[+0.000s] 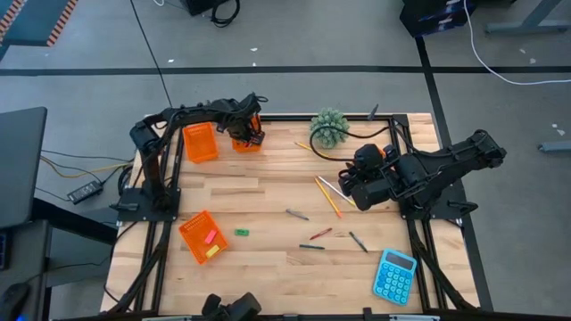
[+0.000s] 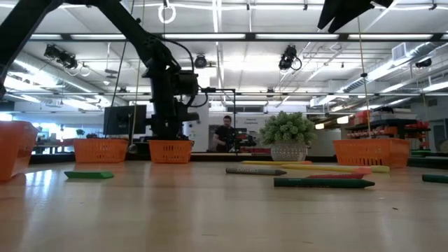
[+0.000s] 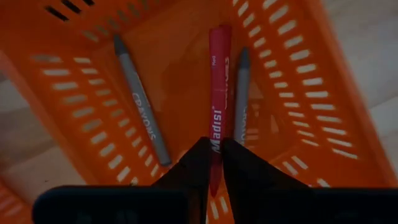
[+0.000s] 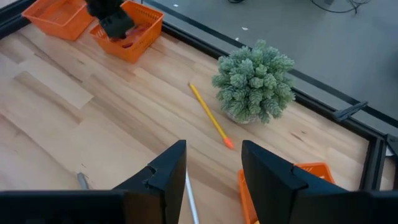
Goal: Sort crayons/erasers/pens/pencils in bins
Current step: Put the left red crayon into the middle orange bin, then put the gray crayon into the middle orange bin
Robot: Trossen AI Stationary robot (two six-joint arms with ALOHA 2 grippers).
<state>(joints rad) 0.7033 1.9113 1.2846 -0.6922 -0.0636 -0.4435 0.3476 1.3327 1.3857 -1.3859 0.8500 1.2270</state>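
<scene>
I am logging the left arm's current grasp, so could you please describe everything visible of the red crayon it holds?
The slim red paper-wrapped crayon bears white lettering along its side. It is pinched near one end between the left gripper's dark fingers, pointing down into an orange mesh-sided plastic bin, between two grey crayons lying on the bin's floor.

My overhead camera looks down at a slant; the low one sits level. My left wrist camera hugs the bin under my left gripper; overhead shares it.
</scene>
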